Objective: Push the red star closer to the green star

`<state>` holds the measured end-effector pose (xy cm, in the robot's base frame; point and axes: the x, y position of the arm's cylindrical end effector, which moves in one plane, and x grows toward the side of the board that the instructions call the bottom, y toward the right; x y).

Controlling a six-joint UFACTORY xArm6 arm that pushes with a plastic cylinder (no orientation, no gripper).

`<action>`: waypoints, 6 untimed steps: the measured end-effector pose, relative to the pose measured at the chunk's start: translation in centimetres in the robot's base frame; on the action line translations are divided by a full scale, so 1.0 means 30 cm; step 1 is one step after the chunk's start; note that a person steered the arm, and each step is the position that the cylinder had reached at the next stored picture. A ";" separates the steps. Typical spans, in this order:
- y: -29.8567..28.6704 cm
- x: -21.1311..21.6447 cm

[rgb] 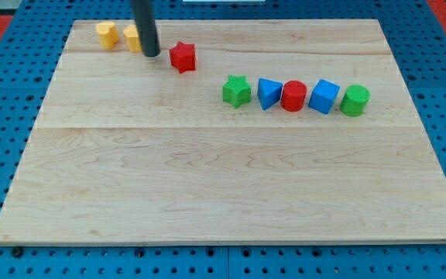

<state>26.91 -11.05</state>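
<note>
My tip (152, 54), a bare rod end effector holding nothing, sits near the table's top edge, just left of red star (183, 57). Green star (237, 91) lies down-right, so push goes twd there.

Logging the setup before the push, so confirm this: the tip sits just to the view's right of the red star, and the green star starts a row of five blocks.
One thing is off. In the camera view, my tip sits just to the view's left of the red star, not its right. The rest holds: the green star starts a row of five blocks.
</note>
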 end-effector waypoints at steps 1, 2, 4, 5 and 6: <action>0.093 -0.009; 0.122 0.166; 0.170 0.109; 0.259 0.160; 0.204 0.161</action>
<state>31.74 -4.94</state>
